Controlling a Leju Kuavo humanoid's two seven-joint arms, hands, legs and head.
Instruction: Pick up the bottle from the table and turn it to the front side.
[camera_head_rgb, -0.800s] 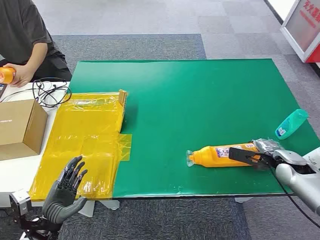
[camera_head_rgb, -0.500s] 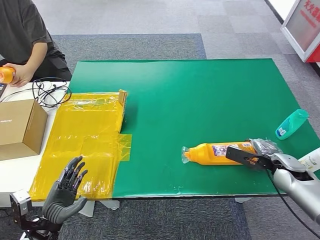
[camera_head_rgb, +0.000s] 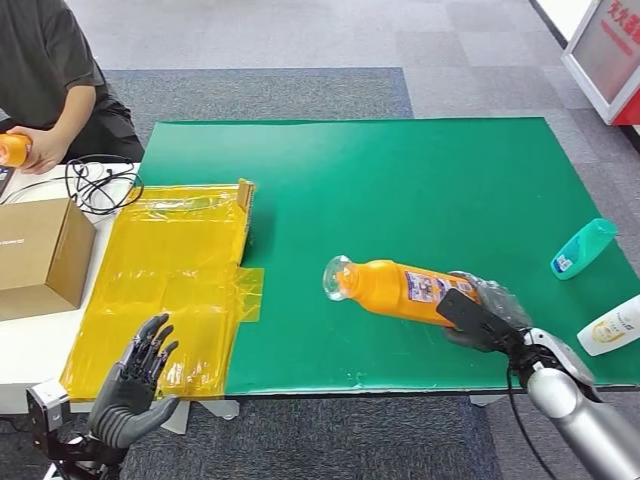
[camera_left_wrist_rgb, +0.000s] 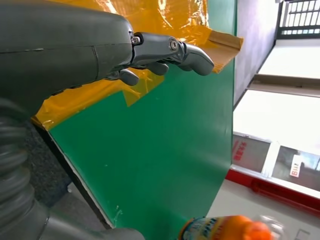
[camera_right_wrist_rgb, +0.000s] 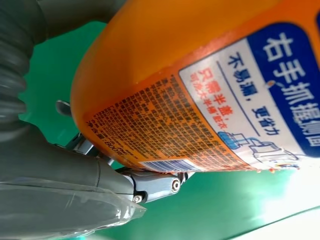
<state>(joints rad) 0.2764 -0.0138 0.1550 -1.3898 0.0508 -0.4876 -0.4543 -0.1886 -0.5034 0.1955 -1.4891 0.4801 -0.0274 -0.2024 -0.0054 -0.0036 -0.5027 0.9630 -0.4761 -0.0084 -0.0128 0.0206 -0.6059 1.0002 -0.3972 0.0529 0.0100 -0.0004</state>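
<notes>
I am holding the orange bottle (camera_head_rgb: 392, 288) by its lower end in my right hand (camera_head_rgb: 483, 318), low and right of centre in the head view, its clear cap end tilting up to the left above the green table (camera_head_rgb: 392, 180). My left hand (camera_head_rgb: 132, 385) is hanging with fingers spread and holding nothing at the lower left, near the yellow sheet (camera_head_rgb: 173, 270).

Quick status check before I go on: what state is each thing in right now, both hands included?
Orange bottle: held at its base end, lifted and tilted, cap end pointing away from the hand.
Right hand: grips the orange bottle.
Left hand: holds nothing, fingers apart, beside the table edge.
Teal bottle: lying on its side.
White bottle: lying on its side.
Cardboard box: closed.
</notes>
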